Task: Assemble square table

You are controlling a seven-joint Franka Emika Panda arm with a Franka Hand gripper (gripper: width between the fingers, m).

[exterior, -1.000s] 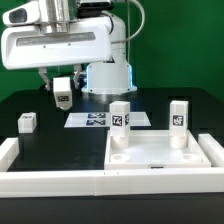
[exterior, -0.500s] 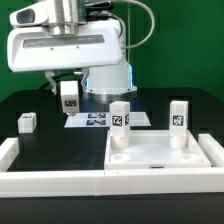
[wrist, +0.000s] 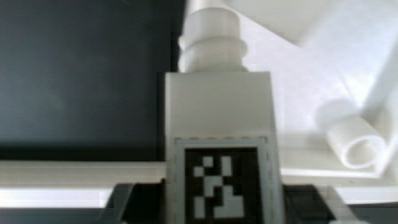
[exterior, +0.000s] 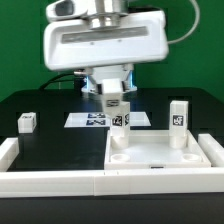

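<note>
the arm's [exterior: 105, 40] bulky white housing fills the upper part of the exterior view and hides most of the wrist, so the fingers [wrist: 146, 205] are hard to make out there. the wrist view shows them only as dark bars at the frame's edge, clenched on either side of the held leg [exterior: 113, 97], whose black tag is cut off. the held leg hangs roughly upright, long axis vertical, its stepped peg end pointing away from the wrist camera. it overlaps the top of a standing leg [exterior: 120, 121] at the rear corner of the square top [exterior: 160, 152] on the exterior view's left; whether the 2 touch cannot be told. a 2nd standing leg [exterior: 178, 115] is upright at the rear corner on the exterior view's right. a 4th leg [exterior: 27, 122] sits on the black desk [exterior: 50, 108], well apart. the marker board [exterior: 88, 120] is partly hidden behind the legs. the border rail [exterior: 50, 180] runs along the front.
</note>
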